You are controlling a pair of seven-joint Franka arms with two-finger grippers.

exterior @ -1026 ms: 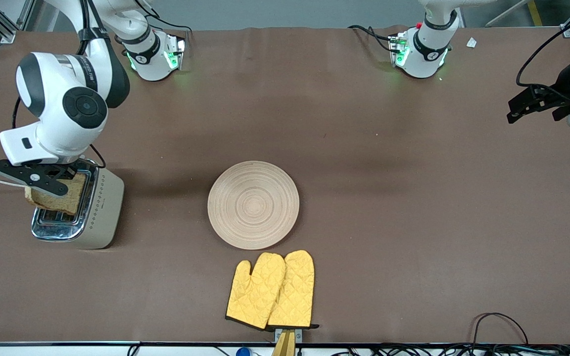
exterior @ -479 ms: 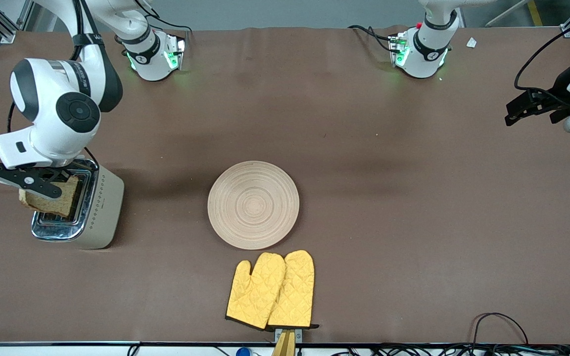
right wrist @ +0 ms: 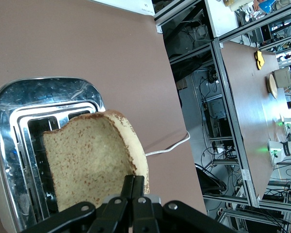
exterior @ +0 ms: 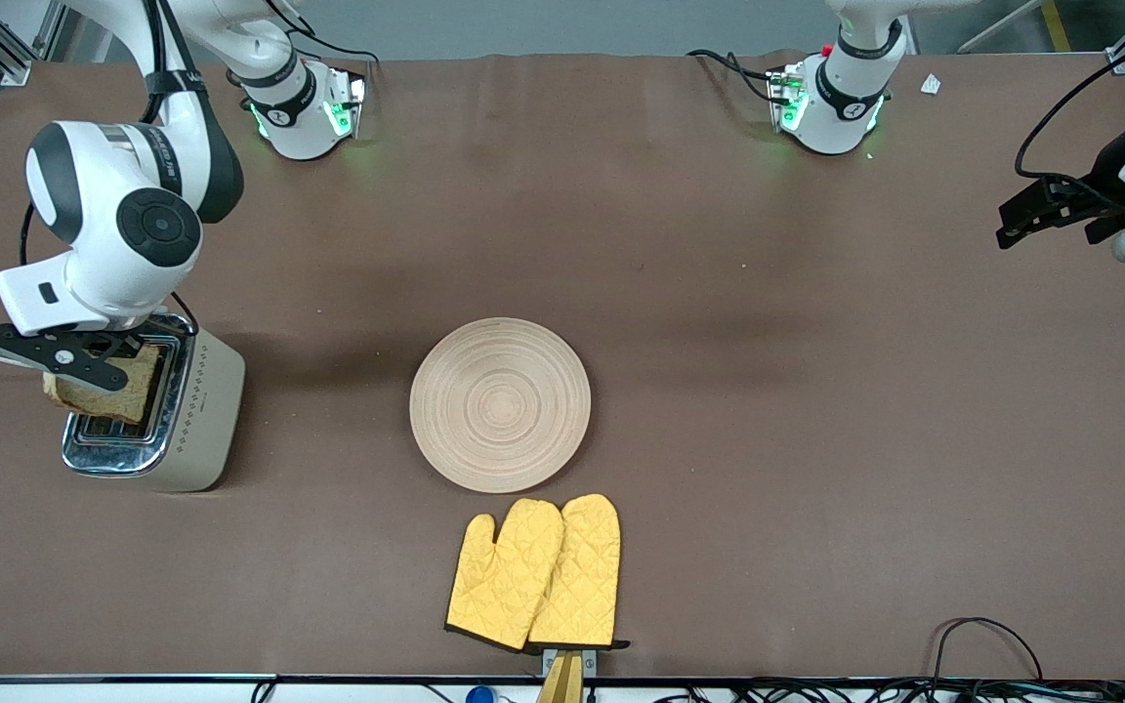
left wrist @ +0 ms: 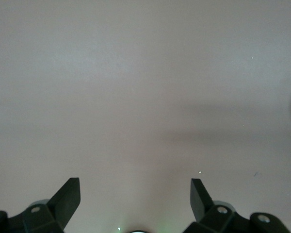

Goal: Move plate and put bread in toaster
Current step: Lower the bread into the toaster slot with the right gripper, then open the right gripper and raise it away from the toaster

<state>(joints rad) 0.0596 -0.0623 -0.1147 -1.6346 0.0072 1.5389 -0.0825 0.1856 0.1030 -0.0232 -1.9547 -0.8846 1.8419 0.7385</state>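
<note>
A pair of yellow quilted oven mitts [exterior: 535,574] lies nearest the front camera, close to the table [exterior: 816,439] edge. Just past them, and apart from them, the round wooden plate [exterior: 500,404] sits flat and bare near the middle of the table. Toward the right arm's end stands the cream toaster [exterior: 193,415], its chrome top and two slots showing in the right wrist view [right wrist: 36,104], with its white cord [right wrist: 167,145] trailing off beside it. The right gripper [exterior: 74,363] hangs over the toaster's slots, its jaws pinched tight on one edge of the brown bread slice [exterior: 108,392]; the slice hangs tilted above the slots [right wrist: 94,160], not yet inside. The left gripper [exterior: 1061,205] waits in the air over the left arm's end of the table, its jaws spread wide and holding nothing, only bare table beneath them in its wrist view [left wrist: 136,196].
</note>
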